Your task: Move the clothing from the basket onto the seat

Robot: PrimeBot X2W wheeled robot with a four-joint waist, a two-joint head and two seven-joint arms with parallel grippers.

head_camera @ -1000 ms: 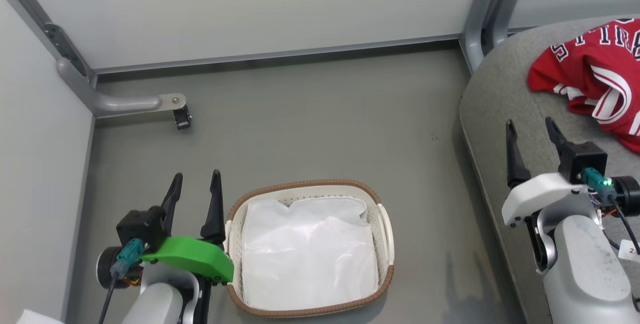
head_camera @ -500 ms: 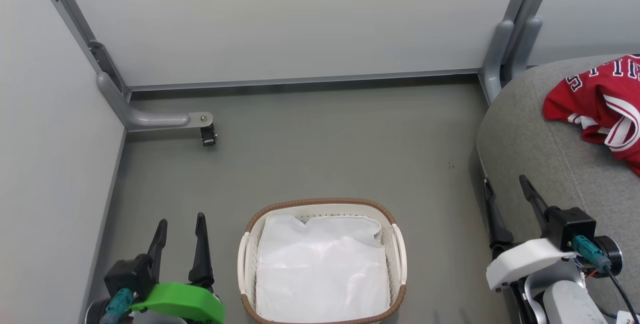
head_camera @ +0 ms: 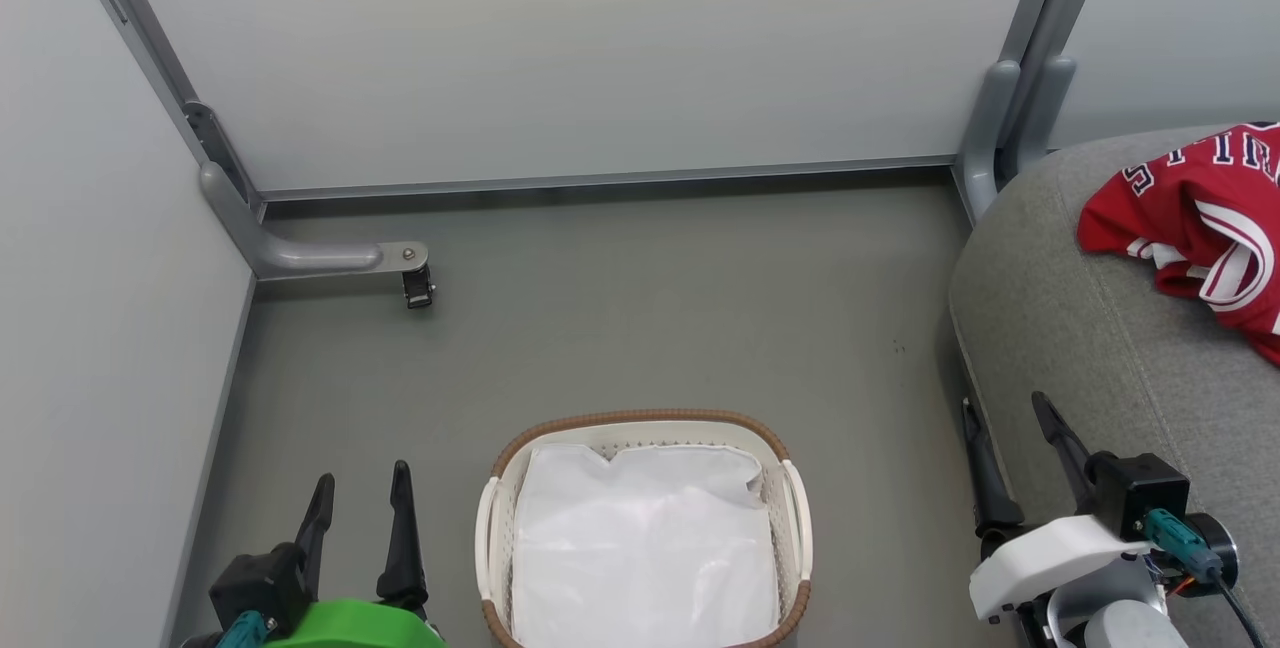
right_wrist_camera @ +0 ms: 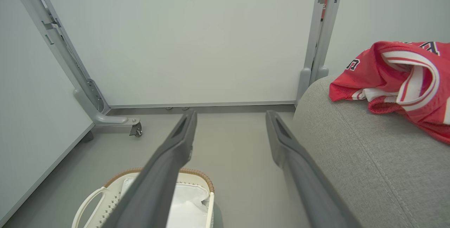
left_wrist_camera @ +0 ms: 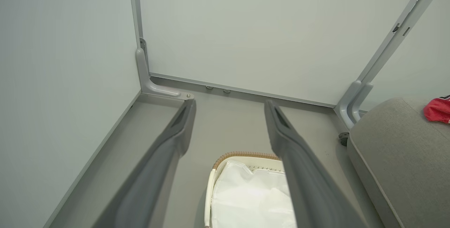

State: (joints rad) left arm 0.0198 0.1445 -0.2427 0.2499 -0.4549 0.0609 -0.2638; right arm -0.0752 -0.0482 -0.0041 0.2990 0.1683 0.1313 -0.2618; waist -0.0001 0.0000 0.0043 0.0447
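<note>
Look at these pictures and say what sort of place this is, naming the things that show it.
Probably a staged test bay, not a lived-in room: plain pale partition panels on grey metal frames, one foot on a castor, around a laundry basket and a grey seat bearing red clothing.

The grey floor carries the oval cream basket with its brown woven rim, well apart from the walls. To the right stands the light grey seat — on it lies the red clothing, crumpled, white stripes showing. A partition's grey foot with a small caster rests near the far left corner.
</note>
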